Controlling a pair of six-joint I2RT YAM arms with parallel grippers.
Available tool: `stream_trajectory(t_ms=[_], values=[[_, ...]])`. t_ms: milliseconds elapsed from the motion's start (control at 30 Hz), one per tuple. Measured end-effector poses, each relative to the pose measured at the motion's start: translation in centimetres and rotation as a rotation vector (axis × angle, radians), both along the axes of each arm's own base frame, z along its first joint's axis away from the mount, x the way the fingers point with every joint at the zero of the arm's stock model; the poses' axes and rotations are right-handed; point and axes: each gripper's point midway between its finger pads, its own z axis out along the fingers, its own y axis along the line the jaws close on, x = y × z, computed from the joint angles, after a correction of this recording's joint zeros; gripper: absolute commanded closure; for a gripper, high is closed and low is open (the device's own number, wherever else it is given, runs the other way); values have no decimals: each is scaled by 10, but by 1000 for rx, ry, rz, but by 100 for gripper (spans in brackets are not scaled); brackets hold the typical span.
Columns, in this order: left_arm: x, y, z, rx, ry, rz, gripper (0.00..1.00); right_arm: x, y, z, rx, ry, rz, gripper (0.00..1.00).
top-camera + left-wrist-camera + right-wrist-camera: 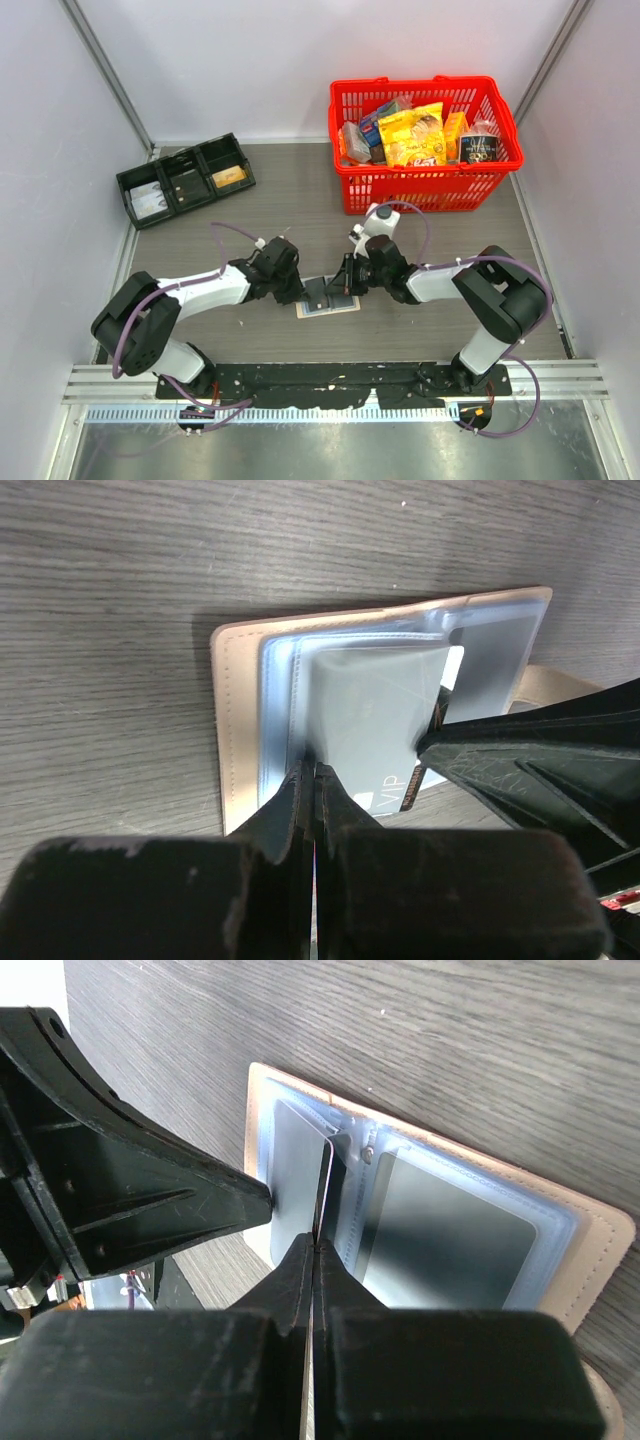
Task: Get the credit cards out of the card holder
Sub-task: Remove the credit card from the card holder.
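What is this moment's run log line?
left pincer shut on grey VIP card | right pincer shut on same card | flat tan card holder open on grey wood-grain table

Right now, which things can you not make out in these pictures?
Top view: the left hand and right hand cover parts of the card holder; cards too small to count.
Left wrist view: the grey card reads "VIP"; the right hand covers part of its lettered black strip.
Right wrist view: that card stands edge-on, so its face is hidden.

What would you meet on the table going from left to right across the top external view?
black tray → card holder → red basket
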Motion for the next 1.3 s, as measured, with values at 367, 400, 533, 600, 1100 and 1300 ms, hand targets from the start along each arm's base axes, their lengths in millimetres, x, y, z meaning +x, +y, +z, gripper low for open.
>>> stream_trajectory(t_ms=[367, 400, 533, 600, 1100, 1300], values=[[-2, 1, -3, 4, 8, -1, 100, 1, -8, -1, 1, 10, -14, 92], [-3, 1, -3, 3, 9, -2, 100, 1, -8, -1, 2, 10, -13, 89], [-3, 1, -3, 2, 13, -5, 100, 1, -8, -1, 1, 9, -13, 87], [-3, 1, -3, 2, 13, -5, 100, 2, -8, -1, 1, 9, -15, 89], [-3, 1, -3, 2, 13, -5, 100, 3, -13, -5, -31, 3, -22, 99], [-3, 1, -4, 4, 11, -8, 100, 1, -22, -7, -80, 1, -39, 99]])
